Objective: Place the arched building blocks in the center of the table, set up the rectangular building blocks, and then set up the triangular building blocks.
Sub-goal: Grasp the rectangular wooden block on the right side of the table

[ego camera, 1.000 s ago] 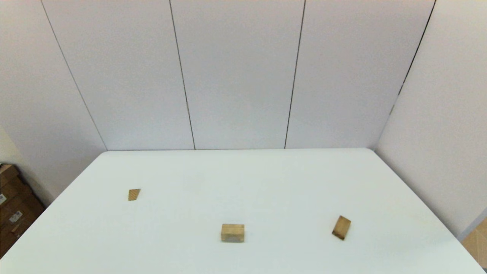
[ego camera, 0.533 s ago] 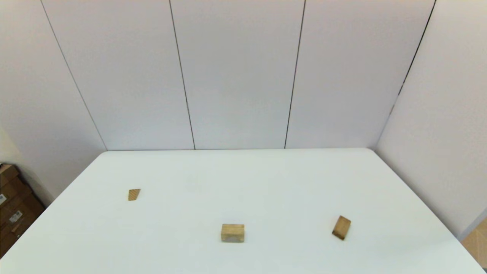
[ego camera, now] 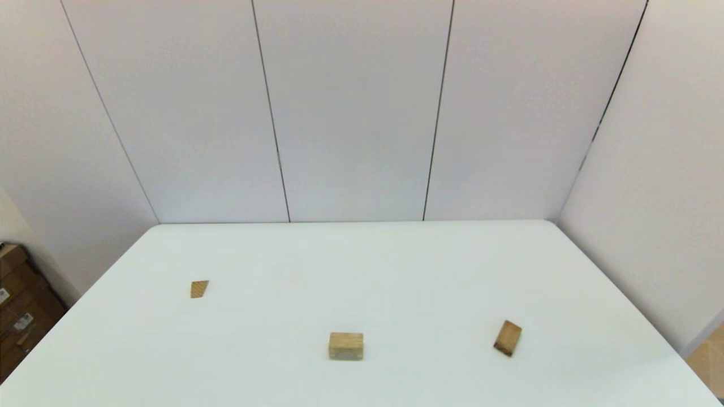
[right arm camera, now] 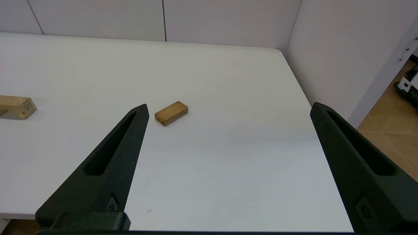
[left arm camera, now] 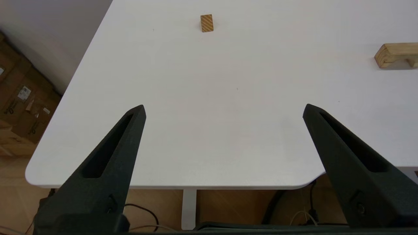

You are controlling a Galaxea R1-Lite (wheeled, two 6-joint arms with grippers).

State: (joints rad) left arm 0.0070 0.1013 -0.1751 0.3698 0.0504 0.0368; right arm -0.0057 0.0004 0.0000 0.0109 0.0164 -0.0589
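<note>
The pale arched block [ego camera: 345, 345] lies near the front middle of the white table [ego camera: 362, 265]; its notched end shows in the left wrist view [left arm camera: 395, 55] and an end in the right wrist view [right arm camera: 16, 107]. The darker rectangular slab [ego camera: 507, 337] lies flat at the front right, also in the right wrist view [right arm camera: 171, 113]. The small striped triangular wedge [ego camera: 199, 289] rests at the left, also in the left wrist view [left arm camera: 206, 23]. My left gripper [left arm camera: 223, 109] and right gripper [right arm camera: 228, 109] hang open and empty by the table's near edge, outside the head view.
Cardboard boxes [ego camera: 20, 308] stand on the floor beyond the table's left edge. White panel walls close the back and right sides. Cables [left arm camera: 294, 209] hang under the near edge.
</note>
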